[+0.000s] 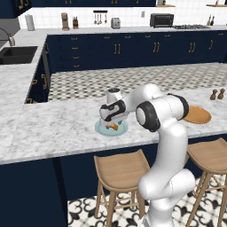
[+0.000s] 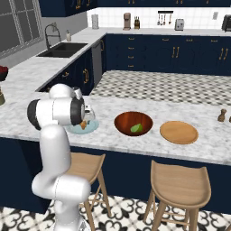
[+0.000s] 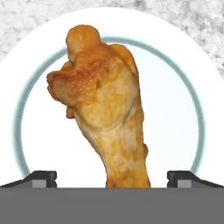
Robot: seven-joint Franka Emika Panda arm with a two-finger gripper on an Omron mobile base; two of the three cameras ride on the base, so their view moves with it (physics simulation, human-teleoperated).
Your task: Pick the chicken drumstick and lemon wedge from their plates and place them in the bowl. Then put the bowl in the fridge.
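Marble desk (image 1: 53,128) with the arm bent low over the pale blue plate (image 1: 101,129). The tool (image 3: 112,177) stands open just above the chicken drumstick (image 3: 103,105), its two fingertips (image 3: 41,177) wide apart on either side of the narrow bone end, neither touching the meat. The drumstick lies across the plate's ringed centre, its far end over the rim. Seen from the right base, the dark bowl (image 2: 126,131) sits beside the blue plate with the lemon wedge (image 2: 136,128) inside; the tan plate (image 2: 179,132) lies beyond it. Bare marble surrounds all three dishes, which sit near the desk's front edge above the stools (image 1: 119,170).
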